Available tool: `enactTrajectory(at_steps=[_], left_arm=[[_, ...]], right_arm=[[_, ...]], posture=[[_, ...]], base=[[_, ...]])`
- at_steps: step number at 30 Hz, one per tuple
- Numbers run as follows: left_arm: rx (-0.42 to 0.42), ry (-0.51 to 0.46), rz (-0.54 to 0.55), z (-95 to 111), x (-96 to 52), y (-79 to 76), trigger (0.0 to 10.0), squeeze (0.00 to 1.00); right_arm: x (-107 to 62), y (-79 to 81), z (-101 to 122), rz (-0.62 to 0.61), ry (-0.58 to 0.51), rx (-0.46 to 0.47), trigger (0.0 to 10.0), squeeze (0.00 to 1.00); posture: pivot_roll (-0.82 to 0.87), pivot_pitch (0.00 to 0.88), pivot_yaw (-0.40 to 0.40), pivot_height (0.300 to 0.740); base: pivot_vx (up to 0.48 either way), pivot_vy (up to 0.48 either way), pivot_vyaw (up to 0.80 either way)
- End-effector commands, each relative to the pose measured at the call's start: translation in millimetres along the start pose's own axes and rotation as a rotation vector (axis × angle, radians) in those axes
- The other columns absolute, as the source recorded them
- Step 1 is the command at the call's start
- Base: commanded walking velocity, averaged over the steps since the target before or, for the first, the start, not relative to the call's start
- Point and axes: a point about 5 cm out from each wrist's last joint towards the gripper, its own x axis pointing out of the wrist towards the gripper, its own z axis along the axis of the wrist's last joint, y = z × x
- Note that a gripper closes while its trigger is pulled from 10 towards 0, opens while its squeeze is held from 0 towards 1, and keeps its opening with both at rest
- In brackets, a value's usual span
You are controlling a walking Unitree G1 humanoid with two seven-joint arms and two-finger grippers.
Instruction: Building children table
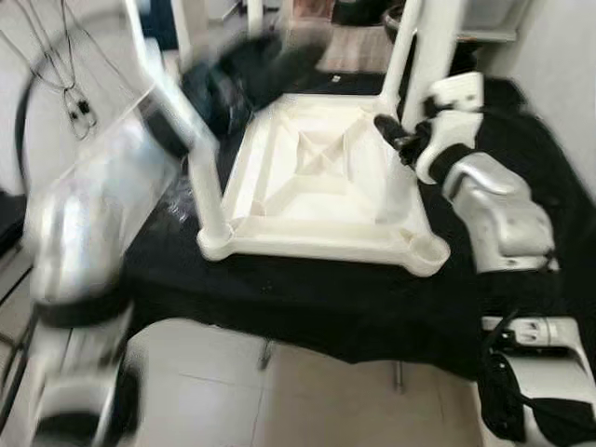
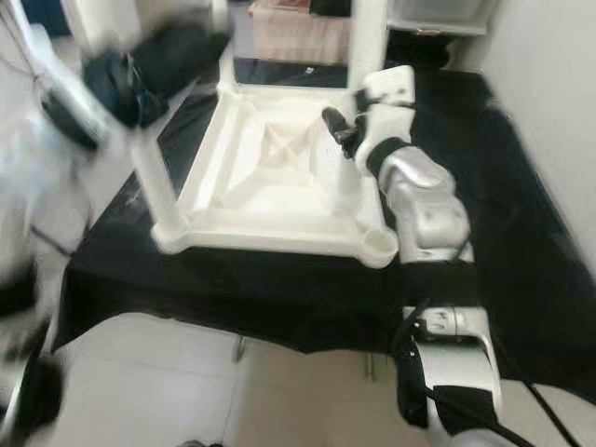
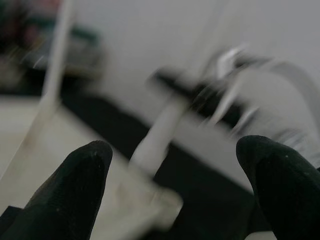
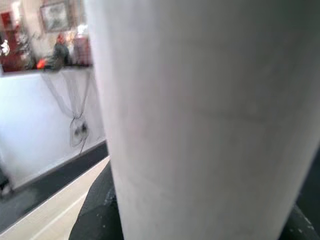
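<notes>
White plastic upturned tabletop (image 1: 317, 186) on black cloth (image 1: 307, 307); right gripper (image 1: 396, 135) clamped on white leg (image 1: 402, 177); left gripper (image 3: 175, 185) fingers apart.

A pale tiled floor (image 1: 279, 391) is seen below a table covered by black cloth (image 1: 307, 298); a white wall (image 2: 559, 102) stands right.

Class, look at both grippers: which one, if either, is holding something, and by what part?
The right gripper grips a white table leg around its shaft. The left gripper is open, holding nothing.
</notes>
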Motion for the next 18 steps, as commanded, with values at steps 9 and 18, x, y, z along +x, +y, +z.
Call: enactTrajectory(at_steps=[9, 18], left_arm=[[0.084, 0.241, 0.287, -77, -54.7, -11.3, 10.0, 0.00], [0.237, 0.380, 0.274, -100, -64.1, -44.1, 10.0, 0.00]], right_arm=[[-18.7, 22.7, -8, 0.403, 0.028, -0.040, 10.0, 0.00], [-18.8, 1.1, -28, 0.385, 0.119, -0.051, 10.0, 0.00]], posture=[[0.04, 0.214, -0.008, 0.740], [0.03, 0.239, -0.015, 0.740]], base=[[0.000, 0.000, 0.00], [0.000, 0.000, 0.00]])
